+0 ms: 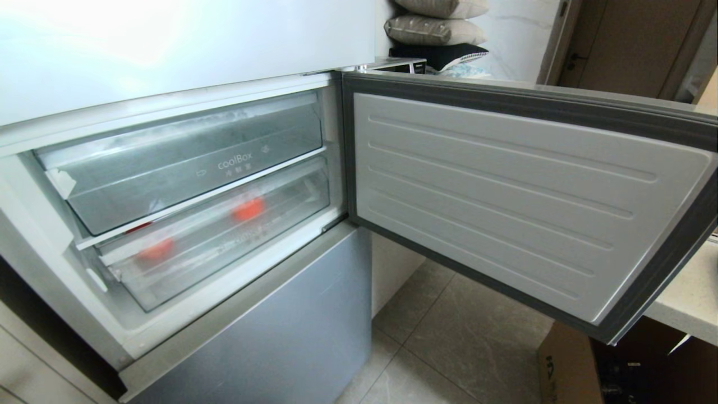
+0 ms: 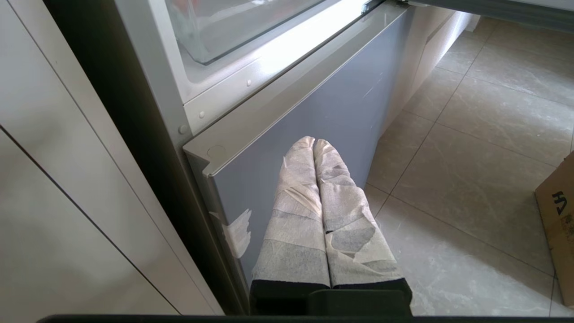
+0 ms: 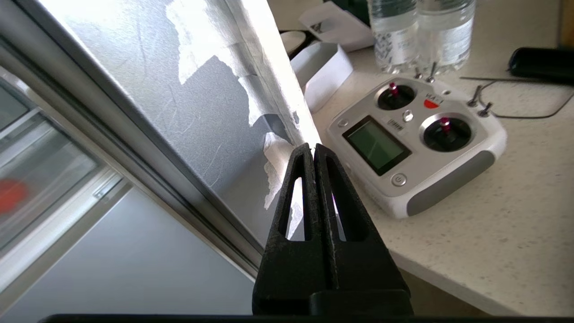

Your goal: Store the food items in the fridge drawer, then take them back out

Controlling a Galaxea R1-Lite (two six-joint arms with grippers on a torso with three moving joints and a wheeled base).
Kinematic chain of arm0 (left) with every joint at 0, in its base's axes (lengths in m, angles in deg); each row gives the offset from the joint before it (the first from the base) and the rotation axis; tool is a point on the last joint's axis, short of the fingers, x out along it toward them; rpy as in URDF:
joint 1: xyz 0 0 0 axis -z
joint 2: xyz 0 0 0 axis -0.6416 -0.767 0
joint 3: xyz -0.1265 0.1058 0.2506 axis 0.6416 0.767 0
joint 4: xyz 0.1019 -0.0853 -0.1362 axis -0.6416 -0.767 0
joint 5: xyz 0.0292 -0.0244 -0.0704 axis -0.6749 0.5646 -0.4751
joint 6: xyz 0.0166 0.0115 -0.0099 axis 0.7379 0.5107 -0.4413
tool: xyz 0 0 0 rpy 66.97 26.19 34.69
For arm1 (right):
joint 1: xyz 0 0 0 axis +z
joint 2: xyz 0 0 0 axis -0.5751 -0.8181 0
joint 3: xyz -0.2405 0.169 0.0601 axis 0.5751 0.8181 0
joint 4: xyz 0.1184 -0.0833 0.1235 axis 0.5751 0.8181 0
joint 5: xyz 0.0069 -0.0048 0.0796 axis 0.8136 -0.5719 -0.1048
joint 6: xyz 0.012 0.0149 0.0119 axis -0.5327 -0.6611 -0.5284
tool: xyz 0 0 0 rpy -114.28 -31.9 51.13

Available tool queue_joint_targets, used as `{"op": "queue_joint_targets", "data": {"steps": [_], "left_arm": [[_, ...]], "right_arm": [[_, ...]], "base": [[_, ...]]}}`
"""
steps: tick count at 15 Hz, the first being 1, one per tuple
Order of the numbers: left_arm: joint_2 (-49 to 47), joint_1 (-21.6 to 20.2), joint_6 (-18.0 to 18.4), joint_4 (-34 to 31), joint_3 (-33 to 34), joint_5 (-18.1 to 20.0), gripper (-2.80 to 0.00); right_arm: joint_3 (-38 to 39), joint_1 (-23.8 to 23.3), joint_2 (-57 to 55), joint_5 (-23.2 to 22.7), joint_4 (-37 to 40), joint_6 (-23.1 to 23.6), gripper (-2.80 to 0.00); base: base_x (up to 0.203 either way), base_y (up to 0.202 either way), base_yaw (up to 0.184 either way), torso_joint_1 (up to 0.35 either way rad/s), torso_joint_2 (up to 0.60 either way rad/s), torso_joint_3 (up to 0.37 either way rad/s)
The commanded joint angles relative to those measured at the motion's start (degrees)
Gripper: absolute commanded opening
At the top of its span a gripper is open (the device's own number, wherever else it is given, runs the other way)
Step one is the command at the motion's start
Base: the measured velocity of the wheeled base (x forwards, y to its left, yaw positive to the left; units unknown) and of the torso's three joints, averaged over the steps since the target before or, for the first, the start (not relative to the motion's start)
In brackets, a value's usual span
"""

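- The fridge drawer [image 1: 224, 247] sits pushed in under the coolBox bin [image 1: 185, 163], at nine o'clock from the open door [image 1: 505, 202].
- Seen blurred through its front: one reddish-orange piece [image 1: 248, 209] and, at its eight o'clock, another [image 1: 155, 249].
- The left gripper [image 2: 313, 142], fingers pressed together and empty, hangs before the lower door panel [image 2: 314, 107].
- The right gripper [image 3: 312, 147], clenched on nothing, is at the door's outer edge, near a remote controller [image 3: 415, 143] on the counter [image 3: 493, 251].
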Motion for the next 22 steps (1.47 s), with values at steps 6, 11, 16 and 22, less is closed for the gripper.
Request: {"op": "queue_joint_targets", "data": {"steps": [6,11,16,22], "left_arm": [[0.02,0.01,0.02,-0.02,0.00,-0.02,-2.80],[0.02,0.01,0.02,-0.07,0.00,-0.02,-2.80],[0.02,0.01,0.02,0.01,0.00,-0.02,-2.80],[0.02,0.01,0.02,0.01,0.00,-0.02,-2.80]], "right_arm": [[-2.07,-1.10,-4.16,11.09,-6.91,1.02,-2.80],[-6.66,-1.00,-10.19,1.22,-6.94,0.68,-2.80],[-7.81,-1.00,-11.68,-2.28,-6.94,0.66,-2.80],[-6.88,-1.04,-11.48,-9.25,-6.59,0.57,-2.80]], "base": [[0.000,0.000,0.000,0.000,0.00,0.000],[0.000,0.000,0.000,0.000,0.00,0.000],[0.000,0.000,0.000,0.000,0.00,0.000],[0.000,0.000,0.000,0.000,0.00,0.000]]}}
